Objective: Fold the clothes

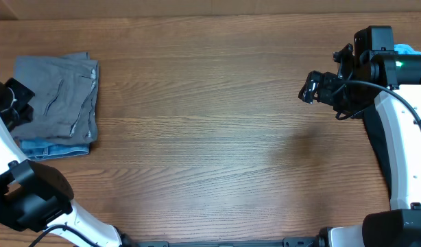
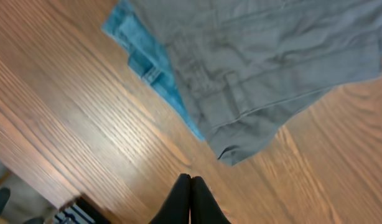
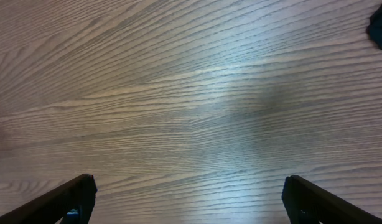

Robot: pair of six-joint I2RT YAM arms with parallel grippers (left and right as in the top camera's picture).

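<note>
The grey shorts point(image 1: 58, 96) lie folded at the table's far left, stacked on a folded blue denim garment point(image 1: 49, 149) whose edge shows below them. In the left wrist view the grey shorts point(image 2: 265, 68) fill the top, with the denim point(image 2: 150, 65) sticking out to their left. My left gripper point(image 2: 191, 179) is shut and empty, just off the shorts' corner; in the overhead view it sits at the left edge point(image 1: 15, 101). My right gripper point(image 1: 310, 89) is open and empty above bare wood at the far right, its fingers point(image 3: 188, 186) wide apart.
A black garment point(image 1: 378, 140) lies along the right edge under the right arm, with a light blue item point(image 1: 406, 50) behind it. The table's front edge shows in a corner of the left wrist view. Bare wood spans the middle point(image 1: 210, 130).
</note>
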